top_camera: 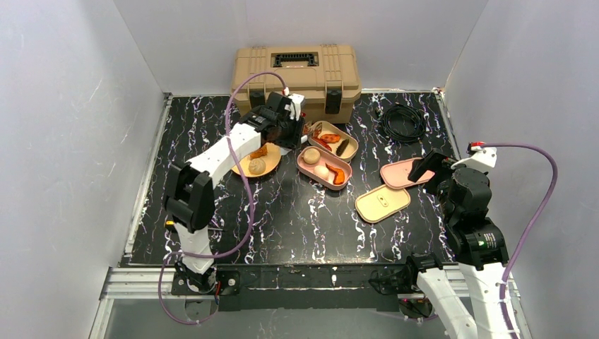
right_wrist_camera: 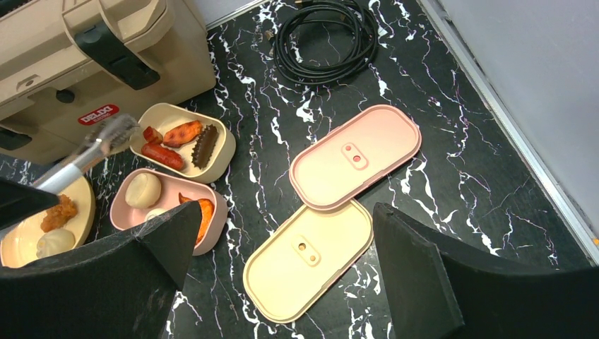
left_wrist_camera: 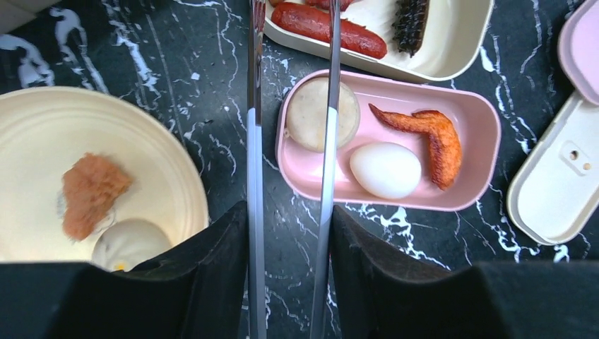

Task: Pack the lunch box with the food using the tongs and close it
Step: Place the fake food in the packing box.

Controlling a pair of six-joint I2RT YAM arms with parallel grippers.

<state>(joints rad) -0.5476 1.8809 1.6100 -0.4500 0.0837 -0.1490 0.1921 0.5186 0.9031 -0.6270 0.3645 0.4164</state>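
Left claw: the left gripper (left_wrist_camera: pixel 286 236) pinches the long metal tongs (left_wrist_camera: pixel 254 141), whose arms stand slightly apart.
Right claw: the right gripper (right_wrist_camera: pixel 282 240) is spread wide above the pink oval lid (right_wrist_camera: pixel 353 155) and the beige oval lid (right_wrist_camera: pixel 307 258).
Packed: a round tan bun (left_wrist_camera: pixel 311 116), a white egg (left_wrist_camera: pixel 385 169) and an orange-red wing (left_wrist_camera: pixel 431 138) lie in the pink oval tray (left_wrist_camera: pixel 487 134).
Unpacked: a breaded orange chunk (left_wrist_camera: pixel 90 194) and a pale bun (left_wrist_camera: pixel 131 244) lie on the cream round plate (left_wrist_camera: pixel 42 127).
In the way: one tong arm crosses over the tan bun.
Behind: a tan plastic toolbox (top_camera: pixel 297 70) and a coiled black cable (right_wrist_camera: pixel 328 35).

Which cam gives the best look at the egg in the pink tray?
Left wrist: the egg is close, whole and unblocked in the pink tray. Top external shows it small. Right wrist: mostly hidden behind that arm's own finger.
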